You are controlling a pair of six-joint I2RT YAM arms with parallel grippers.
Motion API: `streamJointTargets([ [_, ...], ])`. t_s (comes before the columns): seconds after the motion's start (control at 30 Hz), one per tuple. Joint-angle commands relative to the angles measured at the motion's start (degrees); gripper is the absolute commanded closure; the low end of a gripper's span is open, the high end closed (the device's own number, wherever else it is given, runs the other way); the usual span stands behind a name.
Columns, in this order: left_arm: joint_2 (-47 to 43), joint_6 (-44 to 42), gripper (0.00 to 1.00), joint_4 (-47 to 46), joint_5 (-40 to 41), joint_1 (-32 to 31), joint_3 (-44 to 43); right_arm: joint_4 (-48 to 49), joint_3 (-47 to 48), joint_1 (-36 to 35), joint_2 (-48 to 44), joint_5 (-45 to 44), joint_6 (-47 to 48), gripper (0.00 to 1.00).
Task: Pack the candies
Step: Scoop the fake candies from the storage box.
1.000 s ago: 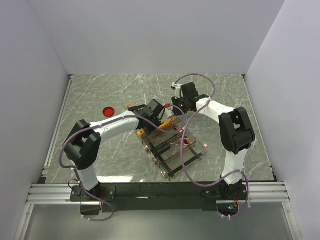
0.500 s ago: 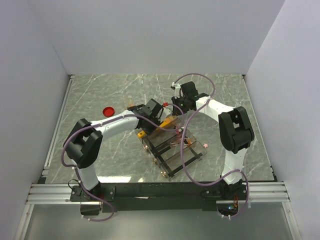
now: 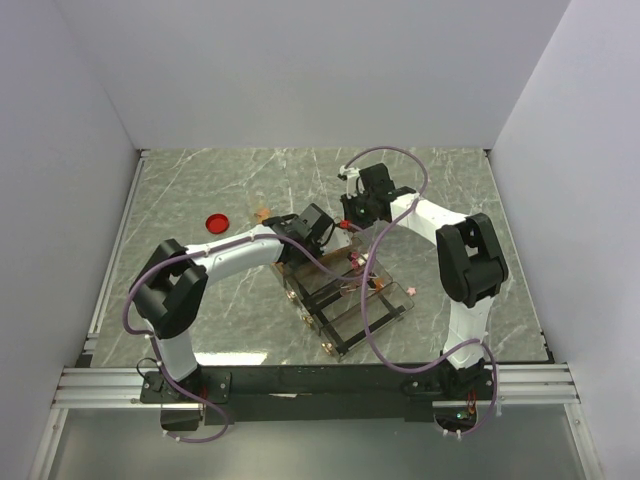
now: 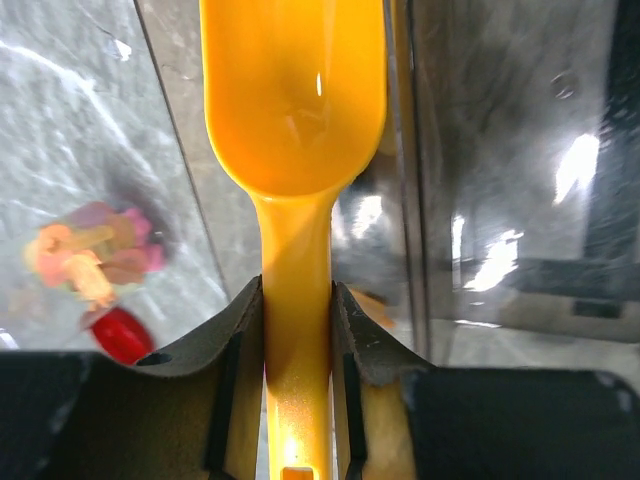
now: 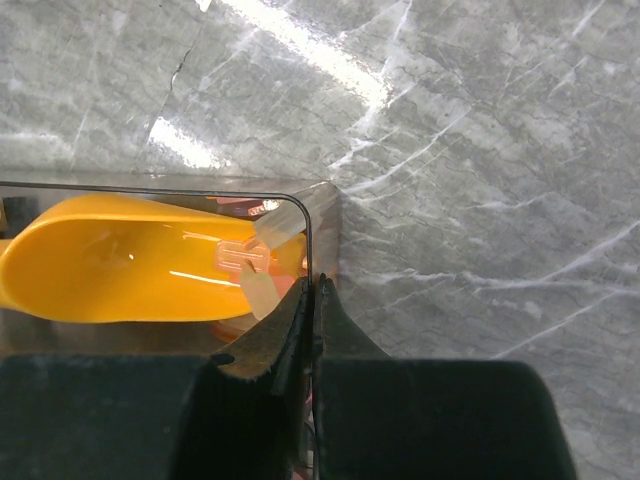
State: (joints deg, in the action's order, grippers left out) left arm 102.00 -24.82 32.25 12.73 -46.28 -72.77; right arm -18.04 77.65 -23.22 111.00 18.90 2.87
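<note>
Inside clear box [image 5: 150,190], scoop [image 5: 120,270] fills corner; right hand [image 5: 313,290] pinches wall; table [image 5: 480,150] beyond free.

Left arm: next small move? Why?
Probably steer the yellow scoop toward the candies. Its bowl holds only a few candies, the left claw grips its handle, and the heap lies beside it, seemingly behind a clear wall. The right claw pinches the clear box wall, steadying it.

L pincer [image 4: 297,305]: grips scoop [image 4: 295,90] handle | candies [image 4: 95,250]: blurred heap, lower left
</note>
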Motion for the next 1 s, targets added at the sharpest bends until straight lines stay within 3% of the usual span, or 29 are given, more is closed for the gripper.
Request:
streamJointTargets([
  [0.0,-0.7,-9.4,0.99,2.3,1.7,-0.7,-0.4,-1.0,0.2,-1.6,-0.6,3.3,-0.2,1.00],
  [0.2,-1.2,-14.5,0.99,0.9,1.9,-1.0,1.2,0.6,-0.4,-1.5,-0.7,5.1,-0.7,1.00],
  [0.5,-0.5,-15.7,0.99,-2.9,-1.7,-5.6,2.2,3.6,0.8,-0.9,1.2,9.2,-6.8,1.00],
  [0.63,-4.4,-15.4,0.99,-5.1,-2.7,-6.4,5.4,3.5,1.5,0.5,2.0,9.9,-9.3,1.00],
  [0.8,-8.0,-11.0,0.99,-4.5,-13.1,-4.9,4.9,1.6,3.1,1.3,3.2,10.1,-11.5,1.00],
  [0.97,-2.1,-3.5,0.99,0.9,-21.9,-1.5,-2.5,1.5,2.9,1.2,2.7,10.4,-12.7,1.00],
])
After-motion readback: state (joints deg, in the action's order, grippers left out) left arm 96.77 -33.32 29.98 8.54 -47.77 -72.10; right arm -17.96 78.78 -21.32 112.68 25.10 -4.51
